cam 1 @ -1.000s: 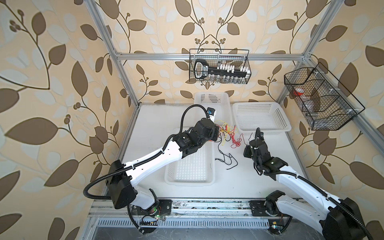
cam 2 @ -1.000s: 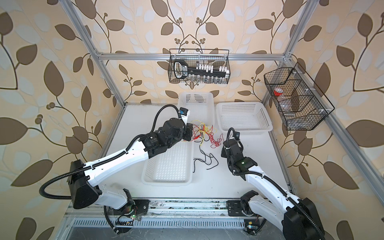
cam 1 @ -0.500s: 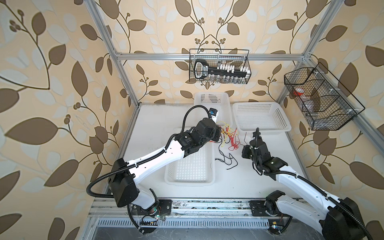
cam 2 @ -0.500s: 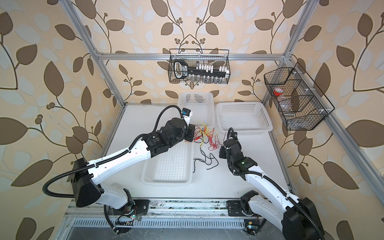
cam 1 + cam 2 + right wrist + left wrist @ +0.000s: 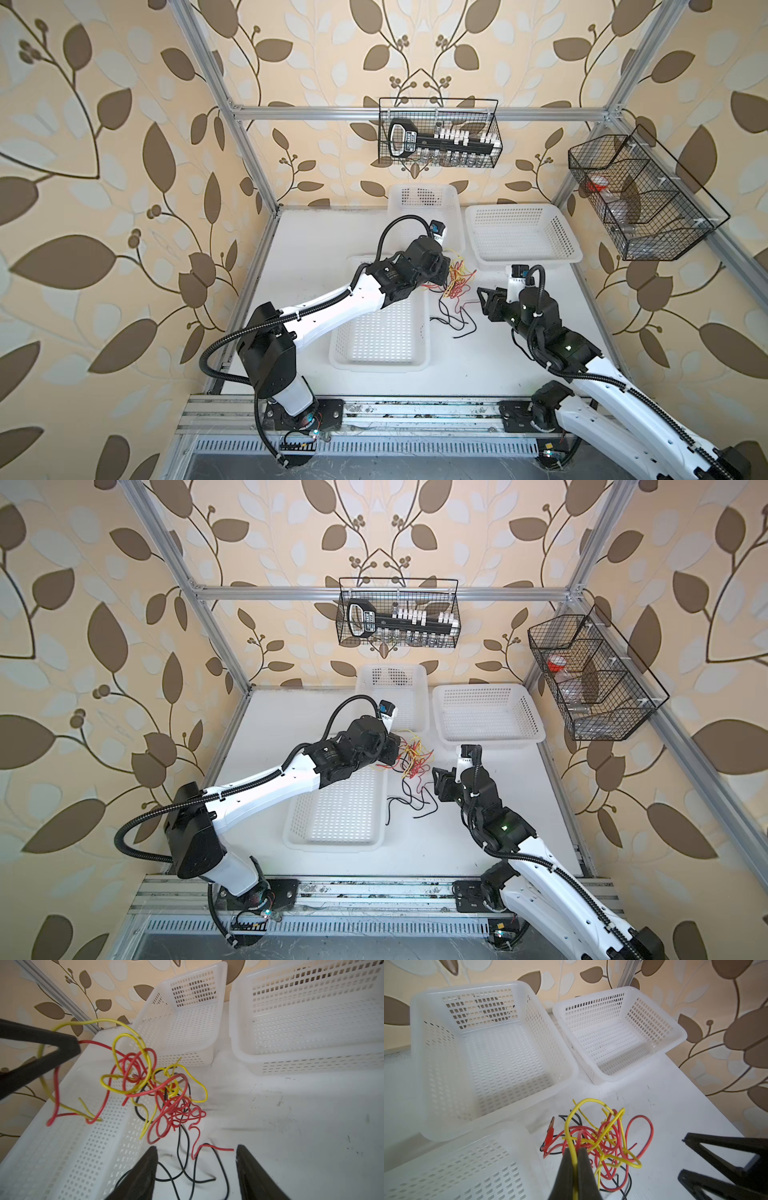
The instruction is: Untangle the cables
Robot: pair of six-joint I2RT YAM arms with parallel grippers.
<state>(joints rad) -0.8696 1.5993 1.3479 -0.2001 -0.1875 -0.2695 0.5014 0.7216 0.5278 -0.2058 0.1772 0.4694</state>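
The cables (image 5: 457,279) are a knot of yellow and red wires, hanging just above the table between the arms in both top views (image 5: 413,759). Black strands (image 5: 454,322) trail from the knot onto the table. My left gripper (image 5: 574,1154) is shut on a yellow cable that runs up out of the tangle (image 5: 604,1140); a red strand also leaves its tip (image 5: 68,1049). My right gripper (image 5: 195,1150) stands open low over the black loops (image 5: 187,1176) and a red cable end (image 5: 220,1148), holding nothing. It is just right of the knot (image 5: 482,297).
A shallow white tray (image 5: 382,361) lies under the left arm, its edge next to the knot. Two deeper white baskets stand behind, one at the back (image 5: 424,195) and one at the back right (image 5: 521,210). Black wire baskets hang on the back wall (image 5: 438,133) and right wall (image 5: 640,199).
My right gripper has opened from shut and shifted a little left toward the cables. The left gripper keeps its grip and has barely moved.
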